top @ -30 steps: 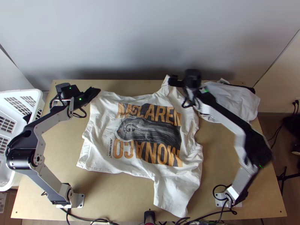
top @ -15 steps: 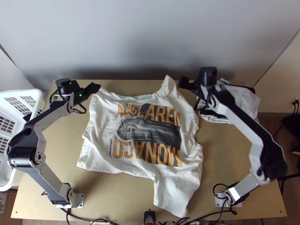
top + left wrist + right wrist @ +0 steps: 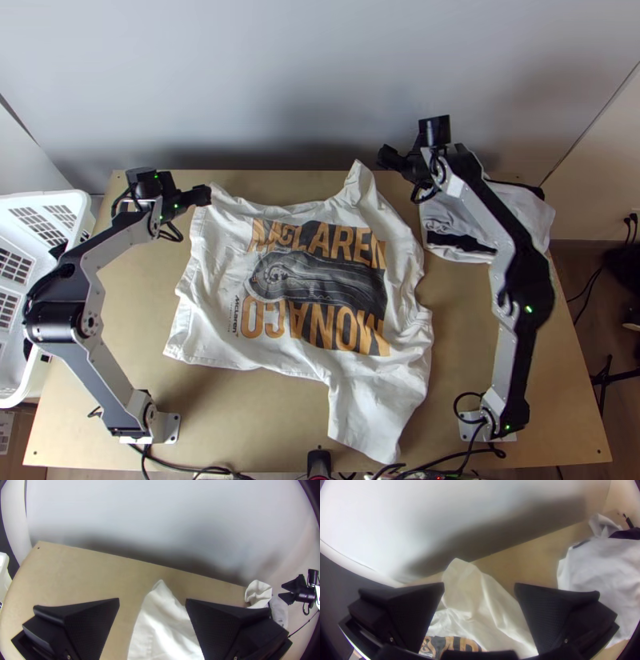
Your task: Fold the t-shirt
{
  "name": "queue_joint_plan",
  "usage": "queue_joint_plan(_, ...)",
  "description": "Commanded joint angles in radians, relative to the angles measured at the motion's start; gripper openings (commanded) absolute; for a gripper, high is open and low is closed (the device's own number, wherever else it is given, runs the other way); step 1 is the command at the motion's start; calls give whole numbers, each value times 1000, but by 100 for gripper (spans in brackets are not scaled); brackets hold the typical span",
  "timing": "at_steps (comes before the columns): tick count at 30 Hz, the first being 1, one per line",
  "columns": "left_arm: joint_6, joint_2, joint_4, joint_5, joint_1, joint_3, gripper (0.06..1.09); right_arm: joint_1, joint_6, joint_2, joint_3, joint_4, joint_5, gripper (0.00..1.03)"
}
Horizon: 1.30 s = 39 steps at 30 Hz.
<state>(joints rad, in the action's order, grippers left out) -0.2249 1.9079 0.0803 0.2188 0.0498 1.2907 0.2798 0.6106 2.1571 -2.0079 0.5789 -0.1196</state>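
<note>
We have the t-shirt (image 3: 212, 308) spread print side up across the middle of the top view, unfolded and rumpled, one flap pointing up the frame and a longer one (image 3: 366, 416) hanging toward the lower edge. Our left gripper (image 3: 152, 598) stands wide at the shirt's upper-left corner, the cloth between its fingers but not pinched. Our right gripper (image 3: 479, 583) is wide too, holding nothing, just beside the upper flap (image 3: 358, 180). We judge the cotton light, soft and limp: it should crease and sag rather than slide stiffly, and nothing in it is fragile. We would pinch the upper-left corner and the upper flap's tip, taking every layer, then lift both evenly.
</note>
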Motion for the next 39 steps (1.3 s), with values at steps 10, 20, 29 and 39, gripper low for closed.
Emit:
queue_joint_plan(10, 48, 137, 7, 74, 36, 127, 102, -30, -3, 214, -207, 116, -61, 98)
queue_joint_plan(20, -113, 240, -66, 240, 15, 283, 102, -34, -18, 213, -198, 145, -61, 98)
queue_joint_plan(29, -179, 267, -103, 277, 25, 331, 9, -36, -17, 214, -207, 148, -61, 98)
queue_joint_plan(39, -168, 233, -113, 280, 30, 302, 9, -10, 89, 236, -196, 256, -64, 98)
